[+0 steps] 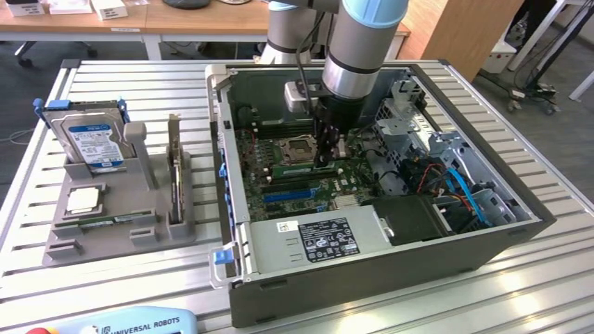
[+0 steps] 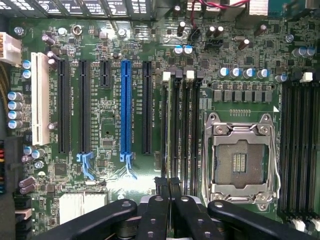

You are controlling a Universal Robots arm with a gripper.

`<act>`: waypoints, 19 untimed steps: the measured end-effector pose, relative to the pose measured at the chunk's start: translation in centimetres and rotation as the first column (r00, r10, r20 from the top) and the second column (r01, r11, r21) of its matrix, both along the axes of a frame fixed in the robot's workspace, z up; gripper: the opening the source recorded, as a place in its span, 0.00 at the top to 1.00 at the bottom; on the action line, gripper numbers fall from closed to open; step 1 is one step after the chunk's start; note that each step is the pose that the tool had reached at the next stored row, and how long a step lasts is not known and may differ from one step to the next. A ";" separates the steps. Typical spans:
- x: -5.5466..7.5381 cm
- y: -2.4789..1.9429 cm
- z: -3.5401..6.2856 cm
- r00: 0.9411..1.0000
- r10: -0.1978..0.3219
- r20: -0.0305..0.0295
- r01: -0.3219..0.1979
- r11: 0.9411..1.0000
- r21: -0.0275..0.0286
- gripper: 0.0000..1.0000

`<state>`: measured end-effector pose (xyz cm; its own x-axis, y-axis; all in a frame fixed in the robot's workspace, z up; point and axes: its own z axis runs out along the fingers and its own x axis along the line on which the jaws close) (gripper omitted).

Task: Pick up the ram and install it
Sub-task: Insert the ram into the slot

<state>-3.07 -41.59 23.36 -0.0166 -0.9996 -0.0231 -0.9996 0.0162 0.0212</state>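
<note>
Lying in the front groove of the grey plastic holder (image 1: pixel 139 240), a second thin green ram stick (image 1: pixel 116 220) looks not yet picked, while the black-fingered gripper (image 1: pixel 323 163), clenched on another such stick, hangs well apart over black memory slots (image 2: pixel 184 130); the grasp looks already made

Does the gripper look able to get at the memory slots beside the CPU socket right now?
Probably yes: the gripper hangs shut inside the open case, directly over the memory slots beside the CPU socket, with no cable or card crossing between.
</note>
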 end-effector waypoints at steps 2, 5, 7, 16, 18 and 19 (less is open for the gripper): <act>0.0 0.00 0.00 1.000 -0.004 0.000 0.004 1.000 0.000 0.89; 0.0 0.00 0.00 1.000 -0.004 0.000 0.004 1.000 0.000 0.89; 0.0 -0.05 0.01 1.000 -0.004 0.000 0.004 1.000 0.000 0.89; 0.0 -0.14 -0.07 1.000 -0.004 0.000 0.004 1.000 0.000 0.89; 0.0 -0.13 -0.07 1.000 -0.004 0.000 0.004 1.000 0.000 0.89; 0.0 -0.13 -0.08 1.000 -0.004 0.000 0.004 1.000 0.000 0.89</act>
<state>-3.08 -41.72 23.29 -0.0209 -0.9995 -0.0230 -0.9996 0.0204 0.0212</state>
